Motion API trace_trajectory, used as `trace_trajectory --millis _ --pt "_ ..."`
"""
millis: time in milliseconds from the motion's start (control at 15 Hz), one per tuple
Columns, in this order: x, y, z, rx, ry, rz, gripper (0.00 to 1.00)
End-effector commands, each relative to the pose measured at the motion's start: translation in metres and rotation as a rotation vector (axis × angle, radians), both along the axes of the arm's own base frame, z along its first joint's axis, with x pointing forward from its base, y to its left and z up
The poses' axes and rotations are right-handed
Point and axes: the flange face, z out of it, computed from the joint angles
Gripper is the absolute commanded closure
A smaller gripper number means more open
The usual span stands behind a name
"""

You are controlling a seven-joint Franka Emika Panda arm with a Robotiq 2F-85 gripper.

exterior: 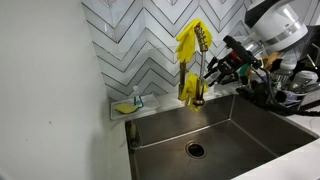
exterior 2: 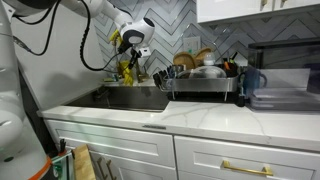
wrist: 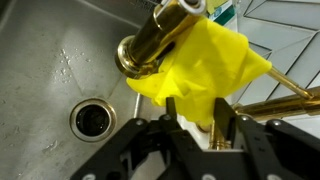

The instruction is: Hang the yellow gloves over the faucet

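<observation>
- One fold of the yellow gloves point(wrist: 205, 65) lies between the tips of the tool point(wrist: 198, 108), lower centre — clamped or not, unclear.
- Release only with weight balanced across the faucet point(wrist: 150, 45).

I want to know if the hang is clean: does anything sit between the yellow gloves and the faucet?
Nothing visible does. One of the yellow gloves already lies draped over the top of the faucet, touching it; the other hangs lower. The gripper is right at them, fingers either side of a fold.

In the wrist view the yellow gloves point(wrist: 205, 65) hide part of the faucet point(wrist: 150, 45).
</observation>
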Motion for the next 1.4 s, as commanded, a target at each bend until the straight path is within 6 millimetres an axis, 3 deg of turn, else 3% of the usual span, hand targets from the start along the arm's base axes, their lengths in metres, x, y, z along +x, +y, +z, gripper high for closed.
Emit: trace_trajectory --millis 0,133,333,400,467,1067,1133,1200,1333 --pt "0.003 0.005 0.001 0.012 0.038 -0.003 0.84" --pt "0.004 0.004 0.004 0.017 0.039 -0.012 0.99" --pt "0.006 0.004 0.008 0.019 0.028 -0.019 1.0" --pt "0.008 0.004 0.009 0.025 0.021 -0.023 0.74" --pt "0.009 0.004 0.01 0.029 0.015 -0.023 0.73" --pt "0.013 0.017 -0.005 0.037 -0.001 0.002 0.06" --pt "0.013 0.019 -0.007 0.039 0.006 0.006 0.11" --pt "0.013 0.021 -0.01 0.037 0.008 0.009 0.41" --pt "0.013 0.022 -0.012 0.034 0.014 0.01 0.37"
